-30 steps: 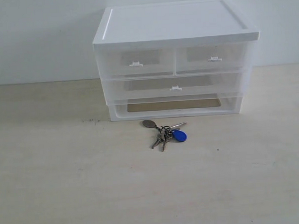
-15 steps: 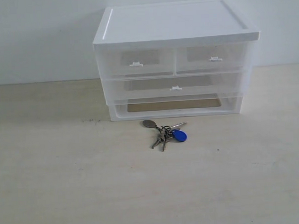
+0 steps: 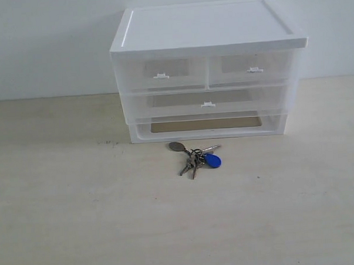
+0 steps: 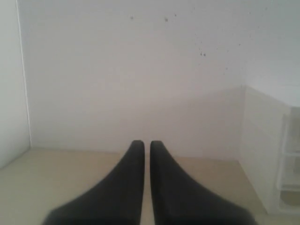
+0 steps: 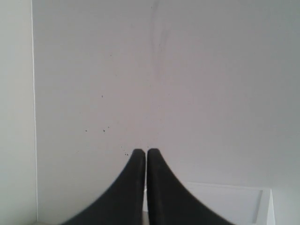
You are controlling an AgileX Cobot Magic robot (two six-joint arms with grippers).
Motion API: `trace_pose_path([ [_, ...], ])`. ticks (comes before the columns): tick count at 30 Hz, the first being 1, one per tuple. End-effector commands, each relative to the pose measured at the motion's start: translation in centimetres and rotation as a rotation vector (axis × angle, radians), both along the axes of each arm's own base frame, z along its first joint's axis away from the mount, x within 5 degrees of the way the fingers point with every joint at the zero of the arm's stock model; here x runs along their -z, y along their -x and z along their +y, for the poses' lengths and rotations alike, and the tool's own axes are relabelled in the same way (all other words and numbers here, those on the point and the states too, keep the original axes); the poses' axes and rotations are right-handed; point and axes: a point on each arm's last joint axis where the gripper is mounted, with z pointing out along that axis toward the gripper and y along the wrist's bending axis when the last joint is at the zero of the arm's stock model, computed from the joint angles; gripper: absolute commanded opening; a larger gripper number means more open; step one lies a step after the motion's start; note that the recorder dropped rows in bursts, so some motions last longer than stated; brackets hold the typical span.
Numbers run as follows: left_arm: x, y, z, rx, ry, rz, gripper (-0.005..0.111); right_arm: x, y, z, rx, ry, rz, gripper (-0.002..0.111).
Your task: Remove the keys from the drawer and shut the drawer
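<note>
The keys (image 3: 197, 156), with a blue fob and a grey oval tag, lie on the pale table just in front of the white drawer unit (image 3: 206, 69). The drawer (image 3: 252, 69), right-hand one of the top pair, sits pushed in flush with its twin. Neither arm shows in the exterior view. My left gripper (image 4: 146, 144) is shut with nothing between its dark fingers and faces the wall, with the unit's side (image 4: 269, 154) at the picture's edge. My right gripper (image 5: 146, 152) is shut and empty too, above the unit's white top (image 5: 225, 204).
The left-hand twin drawer (image 3: 161, 74) and the full-width drawer (image 3: 208, 102) below are pushed in. The bottom slot (image 3: 206, 125) of the unit is an open frame. A white wall stands behind the unit. Bare table (image 3: 81, 219) spreads in front and to both sides.
</note>
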Motion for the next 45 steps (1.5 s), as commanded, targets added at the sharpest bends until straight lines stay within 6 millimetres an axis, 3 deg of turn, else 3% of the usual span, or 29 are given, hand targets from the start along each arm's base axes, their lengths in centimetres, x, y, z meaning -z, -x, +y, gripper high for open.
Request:
trace_pose_path([
  [1, 2.3, -0.4, 0.1, -0.010, 0.004, 0.062, 0.004, 0.1, 0.1, 0.0, -0.003, 0.000, -0.004, 0.000],
  [14, 4.5, -0.2, 0.2, -0.018, -0.014, 0.299, 0.004, 0.1, 0.1, 0.0, -0.004, -0.001, -0.003, 0.000],
  [45, 4.7, -0.2, 0.1, -0.007, -0.045, 0.324, 0.004, 0.0, 0.1, 0.0, -0.004, -0.011, 0.000, 0.000],
])
